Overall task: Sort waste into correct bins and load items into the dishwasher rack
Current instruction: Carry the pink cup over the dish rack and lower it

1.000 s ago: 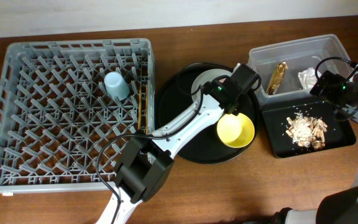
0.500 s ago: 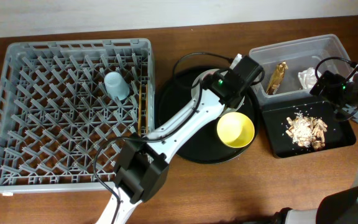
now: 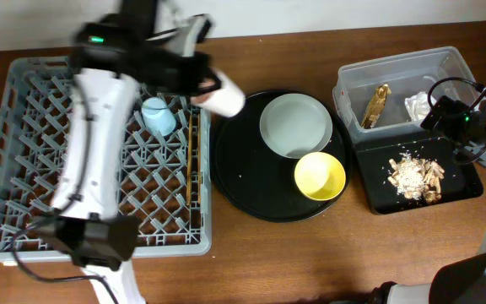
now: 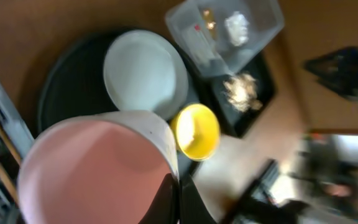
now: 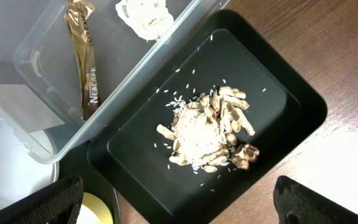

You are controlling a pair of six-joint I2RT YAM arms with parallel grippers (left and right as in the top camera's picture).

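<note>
My left gripper (image 3: 211,84) is shut on the rim of the small pink cup (image 3: 226,101) and holds it in the air at the right edge of the grey dishwasher rack (image 3: 24,160). In the left wrist view the pink cup (image 4: 98,168) fills the foreground at the jaws (image 4: 176,199). A light-blue cup (image 3: 159,116) and wooden chopsticks (image 3: 195,143) are in the rack. The pale grey plate (image 3: 295,125) and yellow bowl (image 3: 320,176) lie on the round black tray (image 3: 243,186). My right gripper (image 5: 182,202) is open and empty above the food scraps (image 5: 207,134).
The clear tub (image 3: 433,63) at the back right holds the gold-brown wrapper (image 3: 376,105) and white tissue (image 3: 418,105). The shallow black tray (image 3: 378,190) in front of it holds the food scraps (image 3: 413,176). Bare wooden table lies along the front.
My left arm has lifted the pink cup off the round tray and swung left to the rack's right edge. The plate is now uncovered. The right arm has not moved.
</note>
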